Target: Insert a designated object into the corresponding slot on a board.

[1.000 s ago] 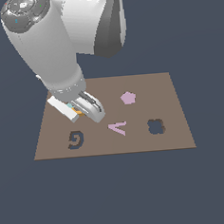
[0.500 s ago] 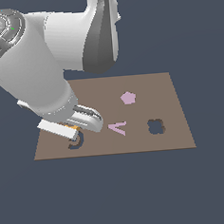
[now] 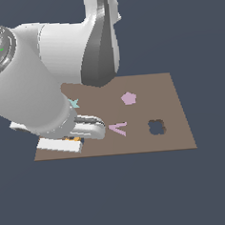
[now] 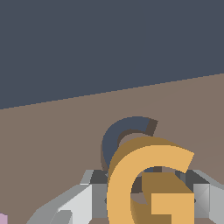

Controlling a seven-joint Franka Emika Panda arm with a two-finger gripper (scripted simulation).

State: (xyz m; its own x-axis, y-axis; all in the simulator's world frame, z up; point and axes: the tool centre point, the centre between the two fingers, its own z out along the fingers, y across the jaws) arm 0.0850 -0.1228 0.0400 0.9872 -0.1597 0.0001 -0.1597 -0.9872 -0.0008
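I'm looking at the orange spiral piece (image 4: 151, 186), a chunky flat "G", clamped in my gripper (image 4: 144, 192) and hanging tilted, partly over the dark slot (image 4: 127, 131). The brown board (image 3: 178, 128) is sitting on a plain dark blue-grey ground. Since half a second ago the arm's dropped lower, hiding the slot in the exterior view.

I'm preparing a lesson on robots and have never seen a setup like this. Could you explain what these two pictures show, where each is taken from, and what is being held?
Both are computer-simulated renders. The exterior view shows a white robot arm bent low over a brown board. On the board lie a pink pentagon, a pink V-shape, a partly hidden teal star and a dark cross-like cutout. The other picture comes from a camera on the wrist: the gripper holds an orange G-shaped piece just in front of the matching dark G-shaped slot.
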